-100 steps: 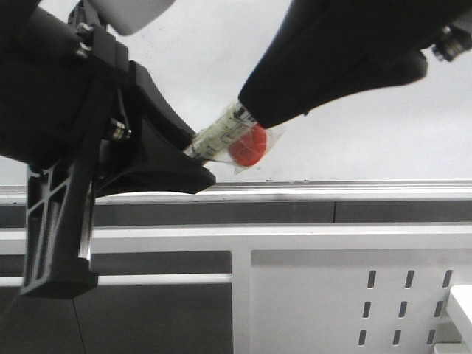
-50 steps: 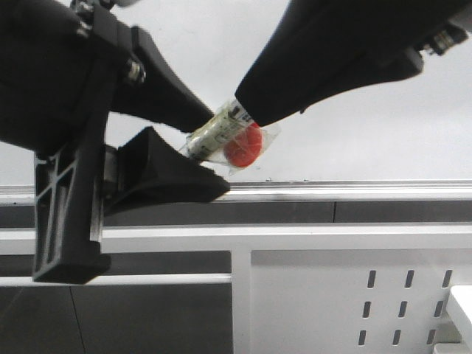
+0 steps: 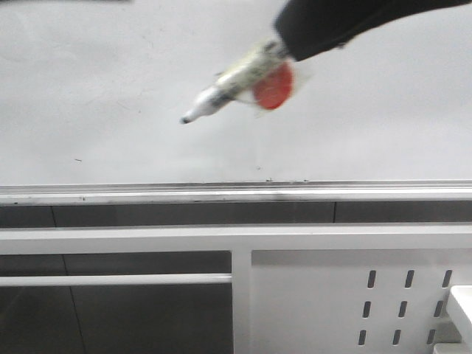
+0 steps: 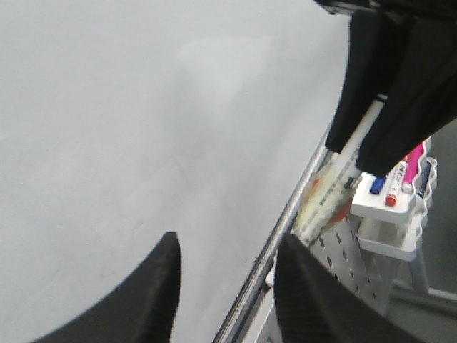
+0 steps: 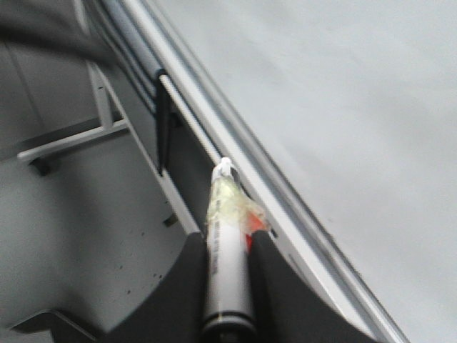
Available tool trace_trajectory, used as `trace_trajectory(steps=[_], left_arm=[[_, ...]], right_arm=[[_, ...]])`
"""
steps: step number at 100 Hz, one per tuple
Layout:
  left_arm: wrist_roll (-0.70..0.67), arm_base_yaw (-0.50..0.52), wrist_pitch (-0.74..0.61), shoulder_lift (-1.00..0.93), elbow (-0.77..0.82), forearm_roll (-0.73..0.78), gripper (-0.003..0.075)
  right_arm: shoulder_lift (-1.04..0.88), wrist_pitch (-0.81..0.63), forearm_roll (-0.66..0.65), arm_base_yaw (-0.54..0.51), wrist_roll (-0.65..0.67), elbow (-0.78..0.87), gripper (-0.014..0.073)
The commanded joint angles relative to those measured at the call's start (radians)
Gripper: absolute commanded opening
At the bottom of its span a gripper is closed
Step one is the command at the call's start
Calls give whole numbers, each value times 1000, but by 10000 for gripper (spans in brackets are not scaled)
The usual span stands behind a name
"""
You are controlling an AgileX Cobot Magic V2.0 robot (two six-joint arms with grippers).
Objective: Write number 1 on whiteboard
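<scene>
Now, starting at the left, your whiteboard (image 3: 110, 88) is bare: no stroke of the number 1 shows anywhere on it, only a few tiny specks near the silver rail (image 3: 147, 193) along its lower edge. Your left pincer (image 4: 225, 286) appears in its own wrist view, jaws spread apart with nothing between them, looking across the board. Moving right, the marker (image 3: 232, 77) slants down and leftward, its dark tip bared and aimed at the board, which suits drawing; whether it touches the surface you cannot tell. A red disc (image 3: 273, 87) under clear wrapping clings to its barrel. Your right pincer (image 5: 227, 268) clamps the marker by its rear end, leaving the tip free. Lower right sits a white panel (image 3: 354, 295) with slotted holes.
</scene>
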Motion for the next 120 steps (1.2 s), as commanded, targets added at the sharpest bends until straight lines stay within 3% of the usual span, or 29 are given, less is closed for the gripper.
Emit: trace_trajectory(steps=[1,7,19,31,45,57,70,120], left_arm=[[-13,29,-80,-84,11,-53,120],[-13,58,-98,-125,49,-78,-17],[-13,119,-193,-182,127,-205,-20],[-13,170,-378,-192,219,-395,-20],[-13,178,-596,-190,322,-426,-20],[-13,178,-695,-190,366,-521,-20],[-13,178,-751,-190,383,-559,-20],[-11,178,-842,-190,383,-599,-20]], right_arm=[[-62,-107,4,-39,12,13,-69],[-93,-141,4,-55,12,49,-69],[-162,-198,4,-65,12,113,-69],[-204,-217,35,-65,16,156,-69],[-245,-299,41,-65,16,197,-69],[-286,-395,41,-65,16,266,-69],[-305,-472,47,-65,16,314,-69],[-260,-515,47,-65,16,297,-69]])
